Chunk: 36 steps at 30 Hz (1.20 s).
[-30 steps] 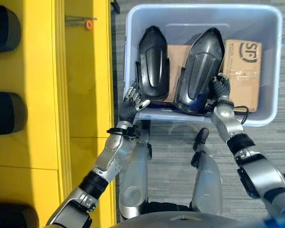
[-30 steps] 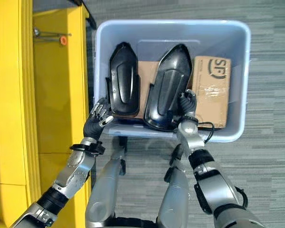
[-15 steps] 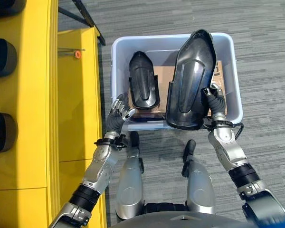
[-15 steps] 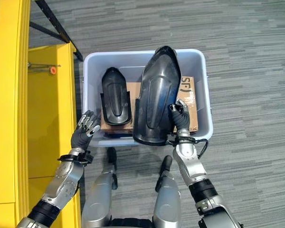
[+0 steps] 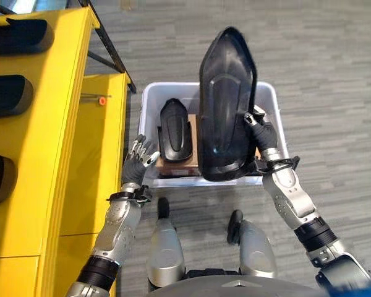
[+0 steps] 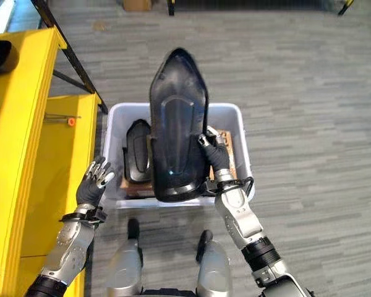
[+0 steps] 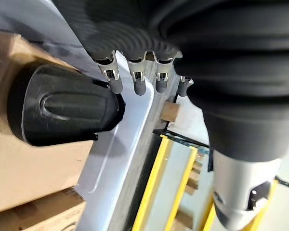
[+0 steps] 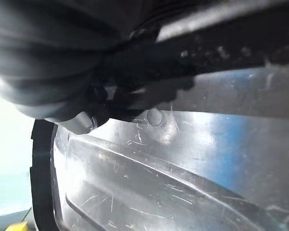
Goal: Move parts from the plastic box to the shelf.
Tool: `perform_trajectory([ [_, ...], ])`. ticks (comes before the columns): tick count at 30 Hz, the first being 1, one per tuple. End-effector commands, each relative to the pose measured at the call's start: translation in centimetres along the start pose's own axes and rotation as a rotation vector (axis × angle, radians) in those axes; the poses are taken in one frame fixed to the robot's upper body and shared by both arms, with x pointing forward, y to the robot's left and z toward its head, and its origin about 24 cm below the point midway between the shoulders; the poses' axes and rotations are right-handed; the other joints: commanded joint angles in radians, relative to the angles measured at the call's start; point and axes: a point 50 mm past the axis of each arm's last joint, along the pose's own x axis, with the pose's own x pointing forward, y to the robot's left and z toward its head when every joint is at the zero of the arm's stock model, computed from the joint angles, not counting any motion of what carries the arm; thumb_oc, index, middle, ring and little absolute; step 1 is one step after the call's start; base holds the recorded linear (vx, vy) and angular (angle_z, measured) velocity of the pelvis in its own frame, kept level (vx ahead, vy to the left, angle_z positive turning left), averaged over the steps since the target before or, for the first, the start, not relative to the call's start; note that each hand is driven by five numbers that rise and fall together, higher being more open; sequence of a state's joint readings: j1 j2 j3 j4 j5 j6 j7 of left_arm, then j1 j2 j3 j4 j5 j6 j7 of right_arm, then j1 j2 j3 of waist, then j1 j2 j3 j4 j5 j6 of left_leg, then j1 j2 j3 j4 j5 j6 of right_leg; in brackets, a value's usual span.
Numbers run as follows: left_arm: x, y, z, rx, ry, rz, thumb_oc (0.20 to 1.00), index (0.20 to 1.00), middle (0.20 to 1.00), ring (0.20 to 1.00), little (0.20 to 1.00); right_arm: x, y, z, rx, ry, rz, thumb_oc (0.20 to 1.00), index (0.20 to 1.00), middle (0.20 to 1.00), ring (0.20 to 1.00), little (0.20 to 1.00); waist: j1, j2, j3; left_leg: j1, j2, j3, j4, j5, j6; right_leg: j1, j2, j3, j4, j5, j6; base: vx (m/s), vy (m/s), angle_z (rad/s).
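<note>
While clamping the right hand (image 5: 260,132) round the right edge of the big part (image 5: 226,93), holds that glossy black shell upright over the box (image 5: 146,102), pointed end away from the body, broad end level with the box's near wall. Shows the thumb (image 6: 207,141) curled over the shell's rim, the fingers behind it. Brings the shell's scratched, shiny surface (image 8: 159,183) right up against the right wrist camera. Covers the box's middle and much of its right side with the lifted shell.

Shows the small part (image 5: 175,129), black and of like shape, lying lengthwise in the box's left half on brown cardboard (image 5: 173,166).

Spreads the left hand (image 5: 136,164) loose and empty, fingers straight, just outside the box's near left corner. Cannot tell from the head views whether it touches the wall. Puts the left fingertips (image 7: 137,86) close against the pale box wall in the wrist view.

Sets the scene on grey striped carpet (image 5: 334,93), with the yellow shelf (image 5: 49,136) along the box's left side, dark parts (image 5: 9,96) sitting in its upper openings and a small orange-tipped pin (image 5: 101,99) on its lower ledge.
</note>
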<state>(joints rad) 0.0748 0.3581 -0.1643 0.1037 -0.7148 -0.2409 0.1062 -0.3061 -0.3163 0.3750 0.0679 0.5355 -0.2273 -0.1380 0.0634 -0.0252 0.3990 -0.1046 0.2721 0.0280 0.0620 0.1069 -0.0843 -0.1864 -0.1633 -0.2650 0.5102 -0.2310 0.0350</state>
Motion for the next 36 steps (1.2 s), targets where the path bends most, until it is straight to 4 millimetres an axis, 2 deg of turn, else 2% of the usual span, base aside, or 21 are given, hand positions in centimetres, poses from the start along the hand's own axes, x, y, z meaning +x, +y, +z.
perform_trajectory([
  [1, -0.5, 0.2, 0.2, 0.05, -0.011, -0.031, 1.0, 1.0, 1.0, 1.0, 1.0, 0.8, 0.9, 3.6, 0.101, -0.199, 0.05, 0.2, 0.2, 0.2, 0.2, 0.2, 0.029, 0.01, -0.088, 0.002, 0.099, -0.071, -0.113, 0.208, -0.057, 0.023, 0.046, -0.035, -0.01, -0.064, -0.011, -0.06, -0.211, 0.52],
  [4, -0.4, 0.4, -0.6, 0.052, 0.017, -0.012, 1.0, 1.0, 1.0, 1.0, 1.0, 0.4, 0.1, 4.1, 0.078, -0.219, 0.027, 0.2, 0.2, 0.2, 0.2, 0.2, 0.026, 0.006, -0.109, -0.024, 0.086, 0.026, -0.135, 0.261, -0.077, 0.097, 0.027, -0.117, -0.121, -0.056, -0.015, -0.02, -0.209, 1.06],
  [5, -0.2, 0.4, -0.6, 0.057, 0.014, -0.004, 1.0, 1.0, 1.0, 1.0, 1.0, 0.1, -0.1, 4.2, 0.066, -0.224, 0.017, 0.2, 0.2, 0.2, 0.2, 0.2, 0.019, 0.002, -0.113, -0.036, 0.09, 0.093, -0.123, 0.256, -0.078, 0.113, 0.02, -0.143, -0.156, -0.041, -0.019, 0.02, -0.112, 1.36],
  [6, -0.2, 0.4, -0.6, 0.058, 0.014, -0.004, 1.0, 1.0, 1.0, 1.0, 1.0, 0.1, -0.1, 4.2, 0.066, -0.224, 0.016, 0.2, 0.2, 0.2, 0.2, 0.2, 0.019, 0.002, -0.113, -0.036, 0.09, 0.092, -0.123, 0.255, -0.077, 0.115, 0.02, -0.144, -0.16, -0.039, -0.019, -0.12, -0.087, 1.04],
  [7, 0.0, 0.4, -0.3, 0.048, 0.002, 0.0, 1.0, 1.0, 1.0, 1.0, 1.0, -0.3, -0.6, 3.8, 0.071, -0.206, -0.007, 0.2, 0.2, 0.2, 0.2, 0.2, 0.013, 0.002, -0.126, -0.019, 0.091, 0.129, -0.068, 0.208, -0.074, 0.133, 0.013, -0.18, -0.23, 0.007, -0.018, -0.16, -0.063, 0.9],
  [9, -0.4, 0.6, -0.5, 0.026, -0.003, 0.023, 1.0, 1.0, 1.0, 1.0, 1.0, -1.1, -0.6, 3.0, 0.115, -0.173, -0.013, 0.2, 0.2, 0.2, 0.2, 0.2, 0.02, -0.008, -0.159, 0.032, 0.067, 0.073, 0.048, 0.114, -0.057, 0.159, 0.01, -0.204, -0.322, 0.056, -0.017, -0.13, -0.045, 0.79],
  [14, -0.6, 0.4, -1.0, 0.01, 0.014, 0.022, 1.0, 1.0, 1.0, 1.0, 1.0, -1.9, -0.8, 2.0, 0.15, -0.132, -0.035, 0.2, 0.2, 0.2, 0.2, 0.2, -0.001, 0.001, -0.211, 0.153, 0.041, 0.072, 0.091, 0.016, -0.047, 0.165, -0.003, -0.267, -0.357, 0.091, -0.01, -0.05, 0.076, 0.6],
  [15, -0.6, 0.3, -1.1, 0.015, 0.019, 0.012, 1.0, 1.0, 1.0, 1.0, 1.0, -2.1, -0.9, 2.0, 0.158, -0.131, -0.039, 0.2, 0.2, 0.2, 0.2, 0.2, -0.003, 0.004, -0.219, 0.167, 0.01, 0.044, 0.108, -0.025, -0.044, 0.16, -0.009, -0.264, -0.359, 0.104, -0.003, -0.09, 0.295, 0.62],
  [16, -0.7, -0.1, -1.2, 0.016, 0.026, -0.008, 1.0, 1.0, 1.0, 1.0, 1.0, -2.3, -1.3, 2.0, 0.156, -0.131, -0.059, 0.2, 0.2, 0.2, 0.2, 0.2, -0.018, 0.015, -0.234, 0.187, -0.014, 0.06, 0.056, -0.107, -0.021, 0.151, -0.037, -0.278, -0.341, 0.13, 0.022, -0.07, 0.251, 0.57],
  [19, -0.8, -0.2, -1.3, 0.01, 0.032, -0.016, 1.0, 1.0, 1.0, 1.0, 1.0, -2.5, -1.5, 2.1, 0.153, -0.131, -0.062, 0.2, 0.2, 0.2, 0.2, 0.2, -0.022, 0.016, -0.24, 0.184, -0.022, 0.076, 0.046, -0.138, -0.012, 0.15, -0.05, -0.277, -0.335, 0.137, 0.029, -0.04, 0.198, 0.45],
  [20, -0.9, -0.4, -1.6, 0.005, 0.044, -0.031, 1.0, 1.0, 1.0, 1.0, 1.0, -2.9, -1.8, 1.8, 0.156, -0.122, -0.091, 0.2, 0.2, 0.2, 0.2, 0.2, -0.021, 0.02, -0.24, 0.18, -0.034, 0.101, 0.033, -0.176, -0.006, 0.158, -0.084, -0.296, -0.333, 0.163, 0.051, -0.11, 0.443, 0.62],
  [21, -0.8, -0.6, -1.3, 0.018, 0.037, -0.047, 1.0, 1.0, 1.0, 1.0, 1.0, -3.3, -2.1, 1.5, 0.156, -0.11, -0.115, 0.2, 0.2, 0.2, 0.2, 0.2, -0.008, 0.015, -0.232, 0.161, -0.072, 0.093, 0.037, -0.198, 0.008, 0.175, -0.128, -0.321, -0.345, 0.21, 0.08, -0.13, 0.531, 0.82],
  [24, -1.0, -0.2, -1.1, 0.026, 0.037, -0.039, 1.0, 1.0, 1.0, 1.0, 1.0, -3.5, -2.1, 1.3, 0.162, -0.097, -0.118, 0.2, 0.2, 0.2, 0.2, 0.2, 0.002, 0.008, -0.229, 0.151, -0.107, 0.087, 0.037, -0.222, 0.024, 0.184, -0.164, -0.337, -0.357, 0.249, 0.107, -0.06, 0.3, 0.7],
  [25, -1.1, 0.2, -0.8, 0.039, 0.027, -0.033, 1.0, 1.0, 1.0, 1.0, 1.0, -3.5, -2.0, 0.9, 0.157, -0.08, -0.117, 0.2, 0.2, 0.2, 0.2, 0.2, 0.016, 0.001, -0.222, 0.139, -0.155, 0.077, 0.043, -0.24, 0.045, 0.194, -0.2, -0.339, -0.379, 0.294, 0.132, -0.06, 0.37, 0.34],
  [26, -1.1, 0.2, -0.8, 0.04, 0.027, -0.033, 1.0, 1.0, 1.0, 1.0, 1.0, -3.5, -2.0, 0.9, 0.158, -0.08, -0.117, 0.2, 0.2, 0.2, 0.2, 0.2, 0.015, 0.0, -0.221, 0.139, -0.156, 0.077, 0.044, -0.241, 0.047, 0.195, -0.201, -0.34, -0.38, 0.296, 0.134, -0.07, 0.445, 0.16],
  [29, -1.3, 0.6, -0.6, 0.063, 0.021, -0.032, 1.0, 1.0, 1.0, 1.0, 1.0, -3.6, -1.7, 0.8, 0.148, -0.069, -0.101, 0.2, 0.2, 0.2, 0.2, 0.2, 0.044, -0.016, -0.209, 0.105, -0.224, 0.049, 0.069, -0.263, 0.073, 0.22, -0.246, -0.351, -0.421, 0.36, 0.17, -0.04, 0.248, 0.28],
  [31, -1.3, 0.9, -0.2, 0.089, 0.009, -0.036, 1.0, 1.0, 1.0, 1.0, 1.0, -3.7, -2.0, 0.6, 0.151, -0.064, -0.115, 0.2, 0.2, 0.2, 0.2, 0.2, 0.056, -0.023, -0.201, 0.08, -0.259, 0.025, 0.086, -0.269, 0.085, 0.227, -0.266, -0.337, -0.429, 0.385, 0.182, -0.05, 0.334, 0.47],
  [32, -1.2, 1.1, 0.0, 0.119, 0.008, -0.038, 1.0, 1.0, 1.0, 1.0, 1.0, -3.8, -1.9, 0.5, 0.148, -0.062, -0.118, 0.2, 0.2, 0.2, 0.2, 0.2, 0.052, -0.022, -0.199, 0.067, -0.28, 0.002, 0.091, -0.27, 0.096, 0.219, -0.259, -0.271, -0.418, 0.377, 0.176, -0.02, 0.273, 0.44],
  [33, -1.2, 1.1, 0.0, 0.12, 0.008, -0.038, 1.0, 1.0, 1.0, 1.0, 1.0, -3.8, -1.8, 0.4, 0.148, -0.062, -0.118, 0.2, 0.2, 0.2, 0.2, 0.2, 0.053, -0.022, -0.2, 0.066, -0.28, 0.003, 0.092, -0.271, 0.096, 0.217, -0.259, -0.269, -0.417, 0.377, 0.176, -0.04, 0.281, 0.74],
  [35, -1.0, 1.1, 0.1, 0.134, 0.006, -0.047, 1.0, 1.0, 1.0, 1.0, 1.0, -3.9, -1.8, 0.4, 0.164, -0.06, -0.117, 0.2, 0.2, 0.2, 0.2, 0.2, 0.029, -0.027, -0.203, 0.051, -0.313, -0.023, 0.079, -0.242, 0.116, 0.176, -0.22, -0.116, -0.413, 0.367, 0.148, 0.01, 0.22, 1.0],
  [36, -0.9, 0.9, 0.0, 0.14, 0.009, -0.056, 1.0, 1.0, 1.0, 1.0, 1.0, -4.0, -1.8, 0.4, 0.158, -0.062, -0.116, 0.2, 0.2, 0.2, 0.2, 0.2, 0.008, -0.021, -0.204, 0.057, -0.322, -0.05, 0.072, -0.237, 0.122, 0.158, -0.171, 0.002, -0.402, 0.34, 0.135, 0.12, 0.23, 0.87],
])
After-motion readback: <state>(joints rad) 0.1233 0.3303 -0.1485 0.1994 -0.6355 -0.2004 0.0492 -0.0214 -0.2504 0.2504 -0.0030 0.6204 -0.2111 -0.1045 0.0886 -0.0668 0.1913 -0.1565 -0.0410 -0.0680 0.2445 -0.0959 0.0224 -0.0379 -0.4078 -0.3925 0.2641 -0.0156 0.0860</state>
